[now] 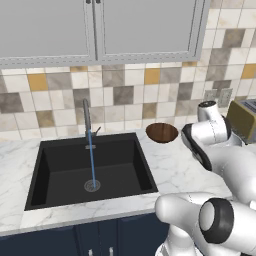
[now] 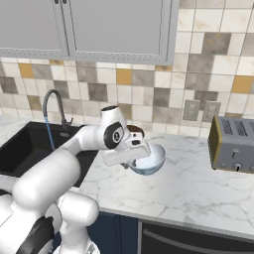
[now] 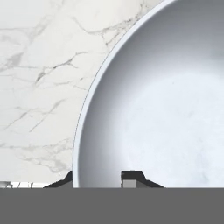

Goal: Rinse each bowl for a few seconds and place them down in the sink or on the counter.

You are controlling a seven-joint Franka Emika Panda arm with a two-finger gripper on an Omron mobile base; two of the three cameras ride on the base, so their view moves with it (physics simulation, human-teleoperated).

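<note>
My gripper is open around the near-left rim of the glossy white bowl, low over the marble counter to the right of the sink. The bowl rests on the counter. In the hand view the gripper has one fingertip inside the white bowl and one outside its rim. The dark brown bowl stands on the counter by the back wall, partly hidden behind my hand.
A thin blue stream of water runs from the faucet onto the drain of the black sink. A tan toaster stands at the right on the counter. Wall cabinets hang overhead.
</note>
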